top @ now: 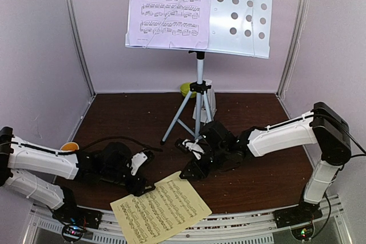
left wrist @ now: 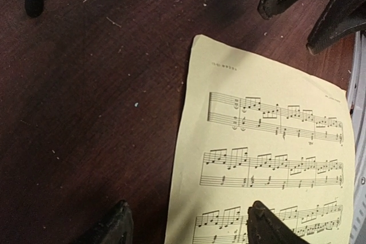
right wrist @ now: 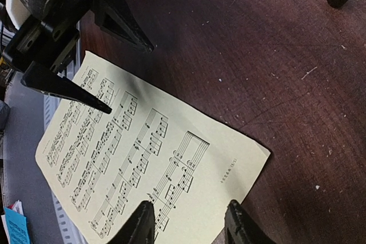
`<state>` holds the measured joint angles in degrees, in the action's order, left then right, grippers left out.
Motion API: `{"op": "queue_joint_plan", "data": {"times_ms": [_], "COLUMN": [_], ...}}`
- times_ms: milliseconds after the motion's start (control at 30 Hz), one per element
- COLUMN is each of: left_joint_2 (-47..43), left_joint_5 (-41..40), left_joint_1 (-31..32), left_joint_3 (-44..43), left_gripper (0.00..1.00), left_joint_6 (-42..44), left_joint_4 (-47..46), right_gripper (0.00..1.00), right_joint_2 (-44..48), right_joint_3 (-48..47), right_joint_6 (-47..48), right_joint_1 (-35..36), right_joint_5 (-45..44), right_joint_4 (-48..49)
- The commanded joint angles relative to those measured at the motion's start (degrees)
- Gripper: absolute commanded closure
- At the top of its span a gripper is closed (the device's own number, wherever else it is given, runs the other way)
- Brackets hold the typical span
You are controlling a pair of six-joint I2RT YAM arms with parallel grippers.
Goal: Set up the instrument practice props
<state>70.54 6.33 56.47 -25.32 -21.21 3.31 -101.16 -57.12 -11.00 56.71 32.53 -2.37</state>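
Yellow paper is what matters here: the yellow page (top: pixel 160 207) lies flat, print up, at the near edge of the table (top: pixel 257 158), between the two arms. Its near end seems to reach past the wood onto the rail (top: pixel 240 221).

The page is judged to be very light, thin and limp, with no stiffness of its own. It would sag if held by one corner, and it would crease or tear under a hard pinch. Lying flat on the wood, it offers nothing to grip from above and would likely slide if pushed. The best hold is judged to be the overhanging edge or a corner, where one finger can be passed beneath. A pinch at each of two edges would keep it from drooping.

The left gripper (left wrist: pixel 189 224) is spread wide and low, one finger over the page and the other over bare wood. The right gripper (right wrist: pixel 189 224) is likewise spread, and straddles the page's far edge near a corner. Nothing is held by either.

Farther back, the stand (top: pixel 240 15) is set upright on its tripod (top: pixel 197 101). The lavender page (top: pixel 168 7) is seen on its left half, and its right half is bare.
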Motion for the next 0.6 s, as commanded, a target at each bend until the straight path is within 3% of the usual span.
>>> {"op": "queue_joint_plan", "data": {"times_ms": [0,167,333,567], "left_joint_2": [-0.8,-3.5,-7.7,-9.0], "left_joint_5": [5.6,11.1,9.5,8.3], "left_joint_1": [-1.4,-3.1,-4.0,-6.4], "left_joint_3": [1.4,2.5,3.1,2.3], "left_gripper": [0.29,0.29,0.29,0.28], "left_joint_6": [-1.4,-4.0,-6.2,-7.6], "left_joint_4": [-3.8,-2.2,3.0,2.3], "right_gripper": [0.6,0.65,0.68,0.77], "right_joint_2": [-0.5,1.3,1.4,-5.0], "right_joint_3": [-1.2,0.9,1.2,-3.2], "right_joint_6": [-0.2,0.3,1.1,0.2], "right_joint_1": [2.0,5.0,7.0,7.8], "right_joint_5": [-1.5,-2.7,-3.5,-3.9], "right_joint_4": [0.8,1.3,2.2,4.4]}}
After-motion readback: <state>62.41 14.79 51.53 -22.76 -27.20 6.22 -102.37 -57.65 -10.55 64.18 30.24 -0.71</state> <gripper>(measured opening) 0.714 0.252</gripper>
